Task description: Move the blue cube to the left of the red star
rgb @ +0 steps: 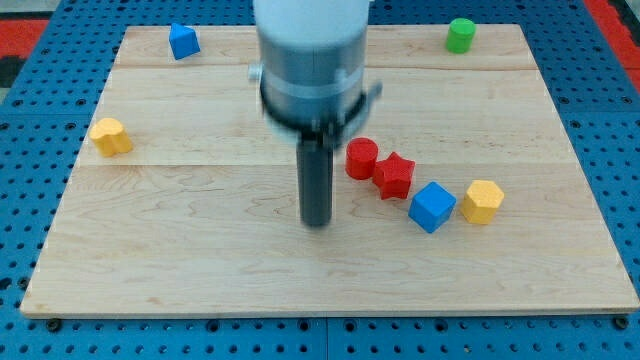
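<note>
- Your tip (317, 222) sits on the tabletop (200, 250) near the view's centre, left of the block cluster and touching nothing.
- No fingers on this rig, so there's no open or closed state to report; it's just the bare rod.
- The target blue cube (432, 207) lies right of and below the red star (394, 176), touching it or nearly so. The yellow block (482, 201) is just beside the cube on its right.
- The red cylinder (361, 158) touches the star's upper-left side, so the spot left of the star is partly taken.
- Don't mix it up with the second blue block (183, 41) at the view's top left; that one is well apart, so ignore it.
- My read: you're on the wrong side of the cube. Route the tip below the cluster and come up on the cube's right, in the gap by the yellow block.
- Push the cube toward the view's left along a line below the star, keeping off the star and cylinder.
- Stop once the cube is left of the star, then nudge it up if needed.
- Risk: an off-centre push spins the cube into the star.
</note>
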